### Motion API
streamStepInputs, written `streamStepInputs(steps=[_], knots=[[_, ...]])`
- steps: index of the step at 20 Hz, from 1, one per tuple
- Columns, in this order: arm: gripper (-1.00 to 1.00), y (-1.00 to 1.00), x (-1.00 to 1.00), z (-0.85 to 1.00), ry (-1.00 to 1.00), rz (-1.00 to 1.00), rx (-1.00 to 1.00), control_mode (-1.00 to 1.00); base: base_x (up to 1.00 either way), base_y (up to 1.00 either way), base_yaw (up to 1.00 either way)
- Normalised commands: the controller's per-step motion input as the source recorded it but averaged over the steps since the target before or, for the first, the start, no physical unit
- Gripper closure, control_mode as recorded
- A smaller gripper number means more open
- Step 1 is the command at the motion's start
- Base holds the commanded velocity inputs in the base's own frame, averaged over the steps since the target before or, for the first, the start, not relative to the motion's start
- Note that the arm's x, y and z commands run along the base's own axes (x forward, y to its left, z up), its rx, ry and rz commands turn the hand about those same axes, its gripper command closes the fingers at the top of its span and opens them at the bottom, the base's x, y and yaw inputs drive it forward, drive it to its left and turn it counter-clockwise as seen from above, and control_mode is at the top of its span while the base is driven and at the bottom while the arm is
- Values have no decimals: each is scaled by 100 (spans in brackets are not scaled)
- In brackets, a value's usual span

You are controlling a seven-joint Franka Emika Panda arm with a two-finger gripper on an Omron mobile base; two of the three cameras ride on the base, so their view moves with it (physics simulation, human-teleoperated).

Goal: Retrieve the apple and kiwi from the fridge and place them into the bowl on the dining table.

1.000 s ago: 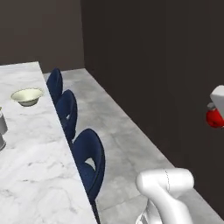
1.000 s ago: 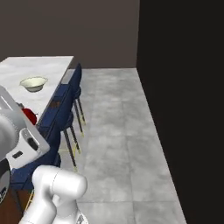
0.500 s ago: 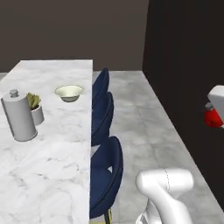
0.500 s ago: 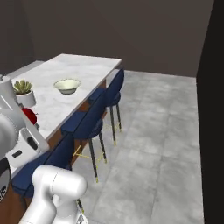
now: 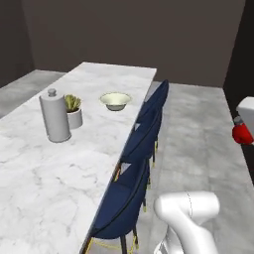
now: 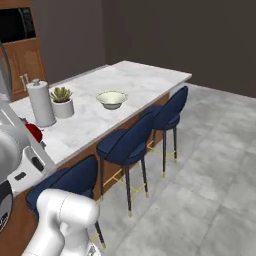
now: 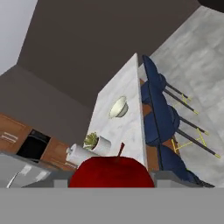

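A glossy red apple (image 7: pixel 111 172) sits between my gripper's (image 7: pixel 112 178) fingers, which are shut on it. The same apple (image 5: pixel 243 135) hangs at the right edge of the left base view, over the floor, and low on the left as apple (image 6: pixel 34 131) in the right base view, beside the dining table's near end. The pale cream-green bowl (image 5: pixel 115 100) stands on the marble dining table (image 5: pixel 34 173), far ahead of the gripper, and looks empty; bowl (image 6: pixel 111 99), bowl (image 7: pixel 118 107). The kiwi is out of view, but part of the grey fridge shows at the left edge.
Three blue stools (image 6: pixel 127 145) line the table's floor side. A grey canister (image 5: pixel 55 117) and a potted succulent (image 5: pixel 74 110) stand on the table, nearer than the bowl. Wooden cabinets with a black oven (image 6: pixel 17 25) lie beyond. Grey floor (image 6: pixel 210 175) spreads to the right.
The whole picture has swung as the base turns, so the table, bowl and stools now sit more centrally. The apple stays in the gripper, which has not moved against the base.
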Motion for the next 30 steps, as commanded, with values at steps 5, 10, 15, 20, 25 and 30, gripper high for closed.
streamStepInputs(steps=[5, 10, 15, 20, 25, 30], knots=[[100, 0, 0, 0, 0, 0, 0, 100, 100, -91, 44], [100, 0, 0, 0, 0, 0, 0, 100, 99, -100, 36], [100, 0, 0, 0, 0, 0, 0, 100, 86, -100, 31], [100, 0, 0, 0, 0, 0, 0, 100, 67, -100, 27], [100, 0, 0, 0, 0, 0, 0, 100, 43, -100, 21], [100, 0, 0, 0, 0, 0, 0, 100, 24, -100, 15]])
